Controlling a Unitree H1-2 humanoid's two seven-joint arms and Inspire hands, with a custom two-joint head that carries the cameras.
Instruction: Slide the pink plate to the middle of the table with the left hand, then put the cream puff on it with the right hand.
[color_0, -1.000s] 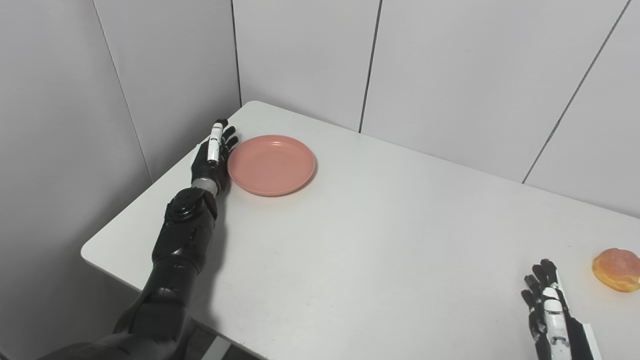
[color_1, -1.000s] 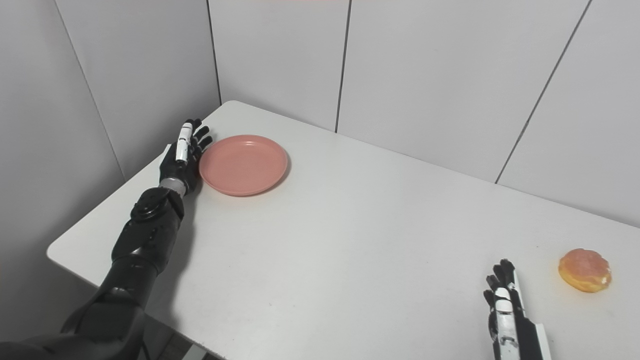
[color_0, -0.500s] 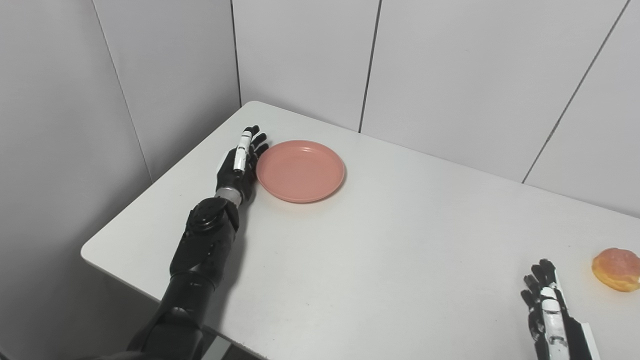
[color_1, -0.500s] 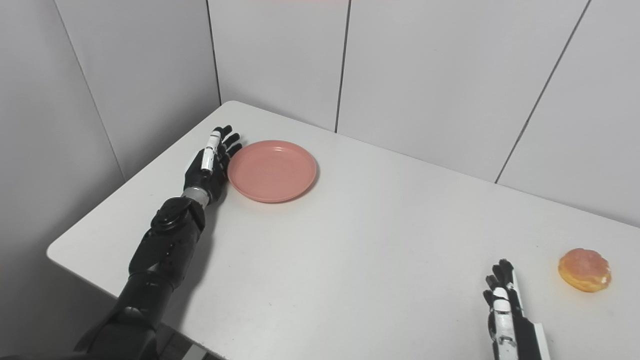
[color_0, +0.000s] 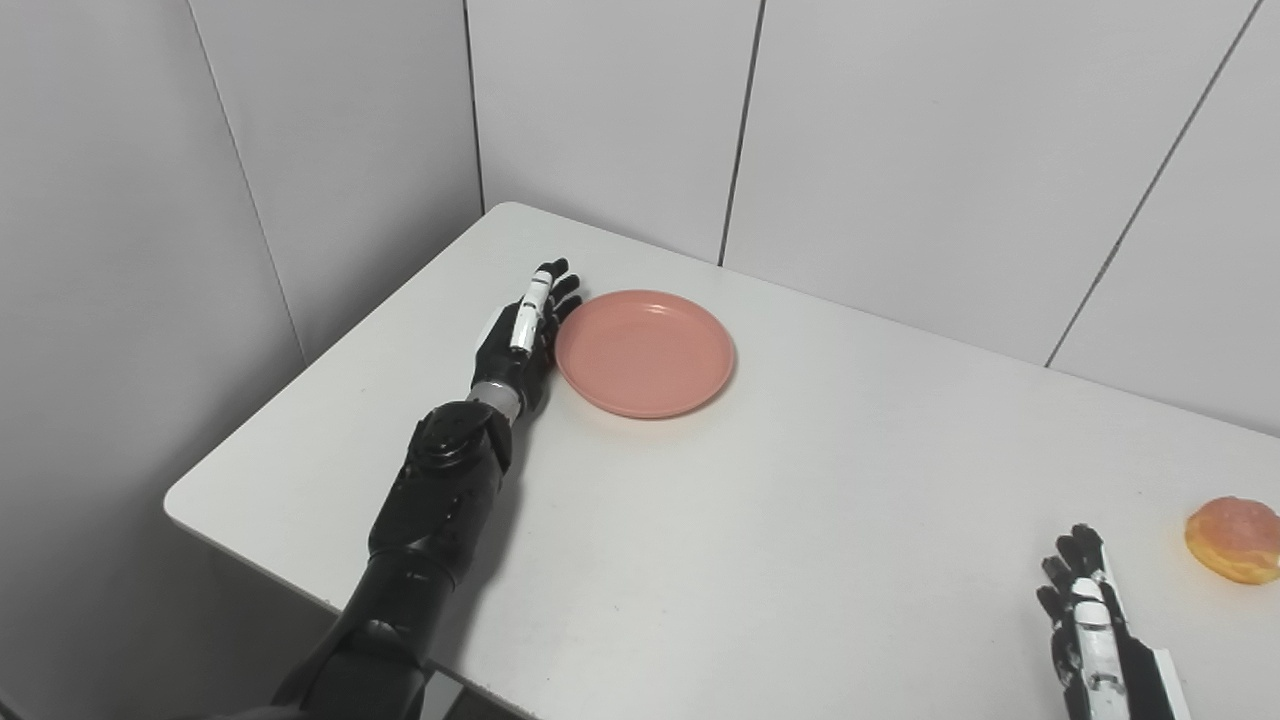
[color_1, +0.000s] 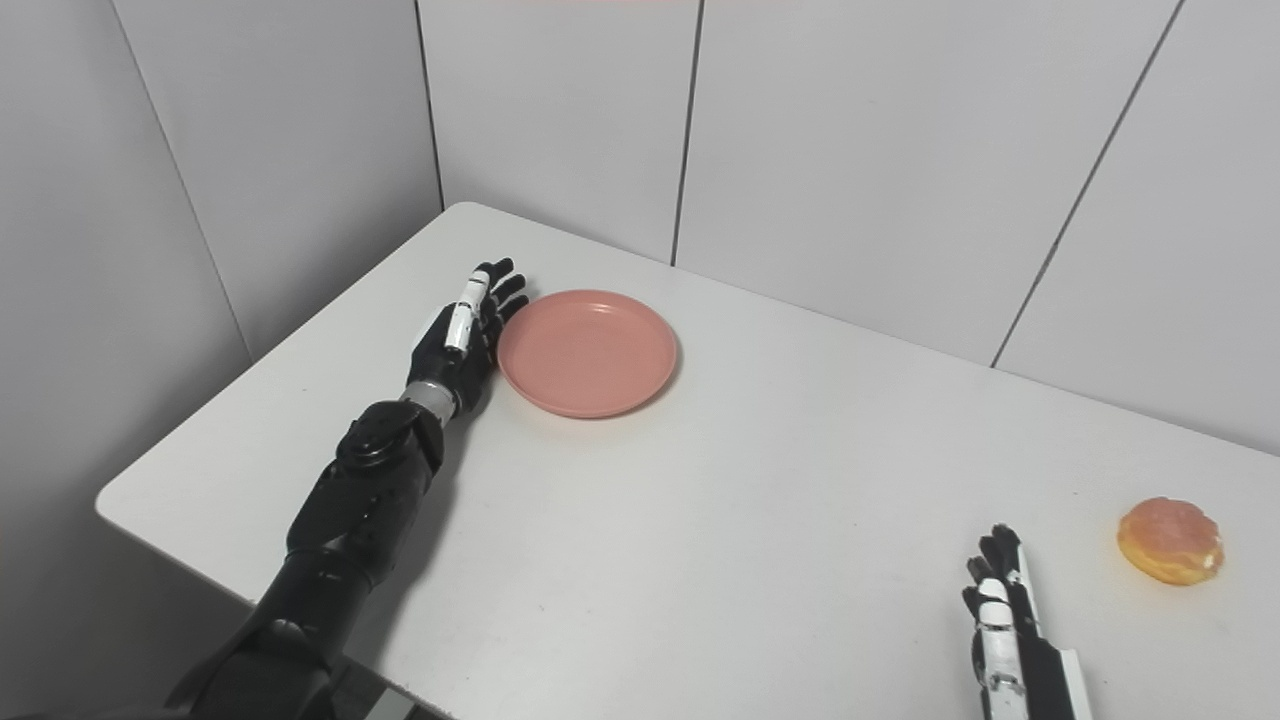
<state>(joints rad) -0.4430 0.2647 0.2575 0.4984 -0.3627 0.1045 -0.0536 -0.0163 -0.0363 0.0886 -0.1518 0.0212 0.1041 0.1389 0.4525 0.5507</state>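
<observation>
One pink plate (color_0: 645, 352) lies on the white table (color_0: 760, 520), toward its far left part, with the left hand (color_0: 522, 335) flat against its left rim, fingers extended. One cream puff (color_1: 1170, 540), whole only in the right eye view, lies near the right edge beside the right hand (color_1: 1000, 625), open and partly cut off.

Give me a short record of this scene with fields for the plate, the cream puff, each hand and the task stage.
plate: pink plate, empty, flat on the white table, left of the middle
cream puff: cream puff on the table near its right edge, untouched
left hand: left hand open, fingers straight, edge-on against the plate's left rim
right hand: right hand open, holding nothing, near the front edge, apart from the cream puff
stage: plate not yet at the middle; cream puff not yet picked up
</observation>
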